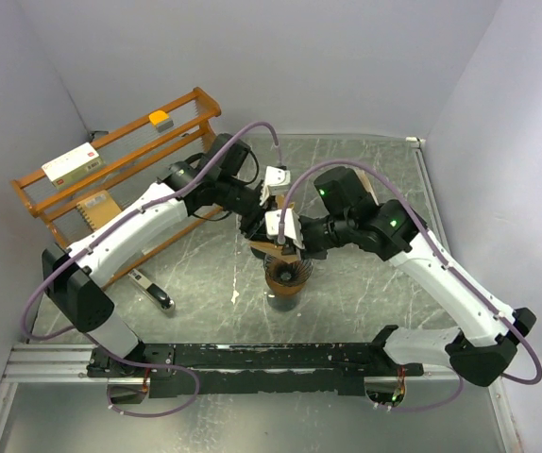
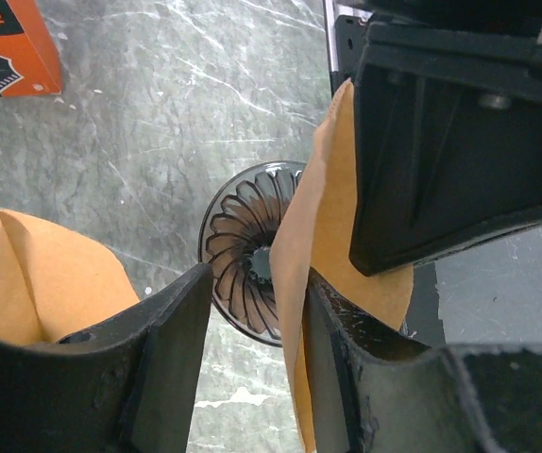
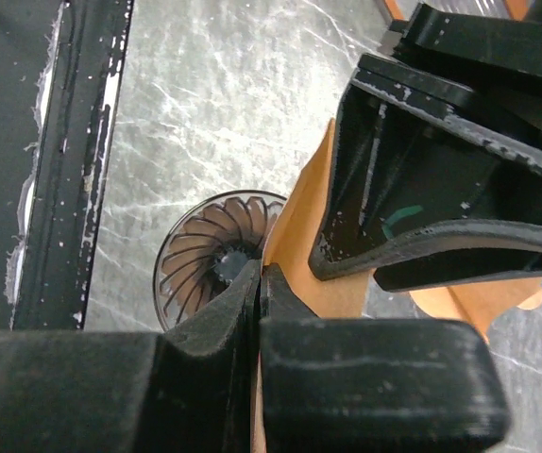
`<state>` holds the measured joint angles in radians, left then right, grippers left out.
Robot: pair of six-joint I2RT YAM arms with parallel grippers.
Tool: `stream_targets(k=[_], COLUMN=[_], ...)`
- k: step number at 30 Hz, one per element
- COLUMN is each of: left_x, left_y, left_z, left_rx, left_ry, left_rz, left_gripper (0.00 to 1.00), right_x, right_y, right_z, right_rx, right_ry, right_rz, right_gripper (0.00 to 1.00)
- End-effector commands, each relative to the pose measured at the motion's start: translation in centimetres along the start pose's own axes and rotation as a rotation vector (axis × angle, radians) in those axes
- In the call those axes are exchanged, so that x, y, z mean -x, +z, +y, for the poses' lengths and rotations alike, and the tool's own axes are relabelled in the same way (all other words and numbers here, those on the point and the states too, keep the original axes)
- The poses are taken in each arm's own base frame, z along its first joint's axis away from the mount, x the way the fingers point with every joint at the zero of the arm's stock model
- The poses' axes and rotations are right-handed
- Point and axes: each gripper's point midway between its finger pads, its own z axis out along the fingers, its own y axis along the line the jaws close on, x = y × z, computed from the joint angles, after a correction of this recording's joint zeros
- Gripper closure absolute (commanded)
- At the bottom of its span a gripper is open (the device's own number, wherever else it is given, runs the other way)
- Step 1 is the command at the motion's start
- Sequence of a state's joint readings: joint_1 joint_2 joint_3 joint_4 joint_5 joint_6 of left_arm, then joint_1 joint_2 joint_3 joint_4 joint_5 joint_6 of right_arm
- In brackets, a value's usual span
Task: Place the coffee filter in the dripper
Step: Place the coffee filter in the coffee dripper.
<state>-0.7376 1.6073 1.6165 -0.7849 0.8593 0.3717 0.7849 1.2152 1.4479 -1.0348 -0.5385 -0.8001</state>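
Observation:
The brown paper coffee filter (image 1: 269,247) hangs just above the dark ribbed dripper (image 1: 285,275) at the table's middle. My right gripper (image 3: 262,274) is shut on the filter's edge (image 3: 299,236), with the dripper (image 3: 205,260) below its tips. My left gripper (image 2: 257,283) is open over the dripper (image 2: 247,250). A wall of the filter (image 2: 299,245) lies against its right finger (image 2: 347,359), and more brown paper (image 2: 35,283) shows outside its left finger (image 2: 158,359). In the top view the left gripper (image 1: 260,234) and right gripper (image 1: 296,247) meet at the filter.
A wooden rack (image 1: 120,160) with small boxes stands at the back left. An orange box (image 2: 7,47) lies on the table beyond the dripper. A dark-handled tool (image 1: 153,291) lies left of the dripper. The black base rail (image 1: 271,357) runs along the near edge.

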Motion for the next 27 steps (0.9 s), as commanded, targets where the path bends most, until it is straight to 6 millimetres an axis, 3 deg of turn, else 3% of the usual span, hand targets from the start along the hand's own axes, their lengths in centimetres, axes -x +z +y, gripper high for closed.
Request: stream_targets(k=[1,17,23,27], left_x=[0.3,-1.6,-1.6,-1.4], left_y=[0.9,3.6,3.6,3.6], left_z=[0.4,0.6,0.8,1.0], left_rx=[0.014,0.009,0.017,0.032], left_ry=[0.015,0.000,0.014,0.038], left_rz=[-0.001,0.056,0.063,0.068], left_gripper=[0.47,0.48,0.47,0.44], right_x=[0.2,-2.0,-2.5,-2.7], right_y=[-0.1,0.8,0.7,0.7], right_z=[0.7,2.3,2.9,3.3], right_rx=[0.004,0.035,0.048,0.063], right_ry=[-0.002,0.043,0.061,0.078], right_rz=[-0.063,-0.087,-0.088,-0.084], right_gripper=[1.00,1.00,0.89,0.75])
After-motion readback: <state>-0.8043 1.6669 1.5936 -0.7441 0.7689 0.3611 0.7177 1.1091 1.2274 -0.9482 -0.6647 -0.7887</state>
